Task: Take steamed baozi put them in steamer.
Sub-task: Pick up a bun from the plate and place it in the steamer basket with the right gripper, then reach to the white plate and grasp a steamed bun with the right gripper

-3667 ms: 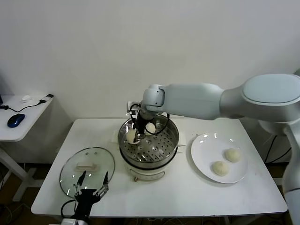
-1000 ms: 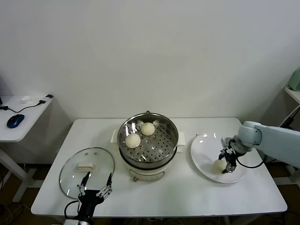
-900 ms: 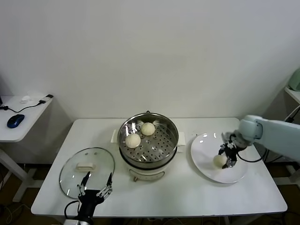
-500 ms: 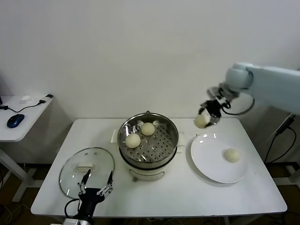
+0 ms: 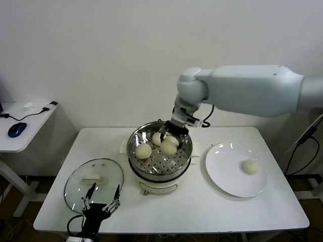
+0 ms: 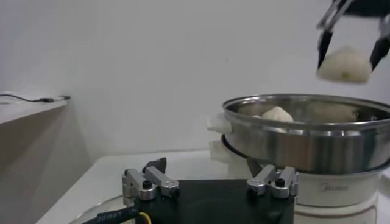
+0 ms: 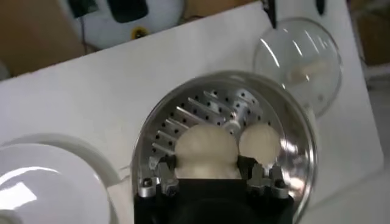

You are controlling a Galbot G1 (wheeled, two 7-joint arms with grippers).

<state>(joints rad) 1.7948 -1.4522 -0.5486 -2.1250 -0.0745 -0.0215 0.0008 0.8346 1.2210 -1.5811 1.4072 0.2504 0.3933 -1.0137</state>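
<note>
The steamer (image 5: 160,173) stands mid-table, with two baozi on its perforated tray: one at the left (image 5: 144,150) and one at the back (image 5: 157,138), partly hidden by my right gripper. My right gripper (image 5: 169,143) is shut on a third baozi (image 5: 169,146) and holds it well above the tray, right of the other two. In the right wrist view the held baozi (image 7: 206,152) fills the jaws above the tray, with another baozi (image 7: 263,140) beside it. A fourth baozi (image 5: 249,166) lies on the white plate (image 5: 226,174). My left gripper (image 5: 99,204) is open and empty at the table's front left.
The round glass lid (image 5: 94,179) lies flat left of the steamer, just behind my left gripper. In the left wrist view the steamer's steel wall (image 6: 304,143) rises ahead. A side desk with a mouse (image 5: 17,129) stands at the far left.
My right gripper took one baozi off the plate, lifted it and carried it left over the steamer. One baozi is left on the plate. The left arm has not moved.
</note>
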